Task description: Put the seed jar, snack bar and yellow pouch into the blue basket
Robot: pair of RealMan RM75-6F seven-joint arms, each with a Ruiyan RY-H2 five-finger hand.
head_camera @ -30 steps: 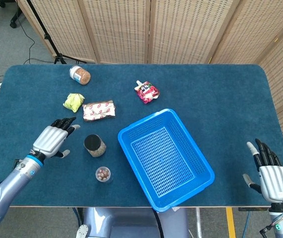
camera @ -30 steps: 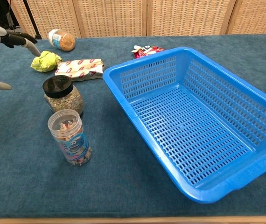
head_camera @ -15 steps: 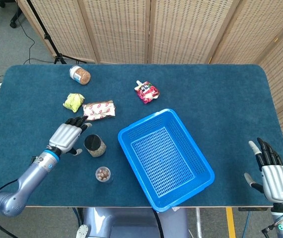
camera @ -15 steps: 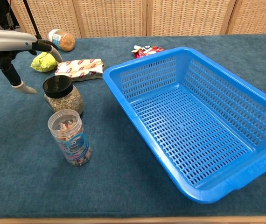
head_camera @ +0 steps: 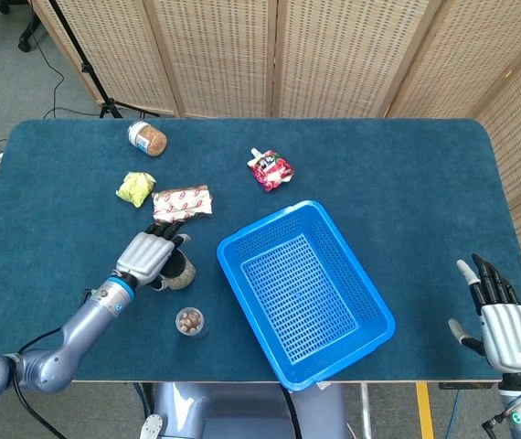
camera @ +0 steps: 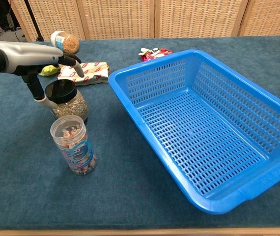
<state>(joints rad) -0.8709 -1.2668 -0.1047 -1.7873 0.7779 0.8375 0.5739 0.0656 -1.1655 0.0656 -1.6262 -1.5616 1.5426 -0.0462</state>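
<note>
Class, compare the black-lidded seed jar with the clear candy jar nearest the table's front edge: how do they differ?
The black-lidded seed jar is squat and holds greyish seeds; the clear candy jar is taller, slimmer, with a clear lid and colourful contents. The left hand reaches over the seed jar, while the candy jar stands alone. Both stand upright on the blue table.

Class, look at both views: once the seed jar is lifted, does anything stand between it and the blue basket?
Nothing visible does. The seed jar stands just left of the blue basket, with only bare table between them. The left robot hand is already at the jar. The candy jar stands nearer the camera, off that path.
</note>
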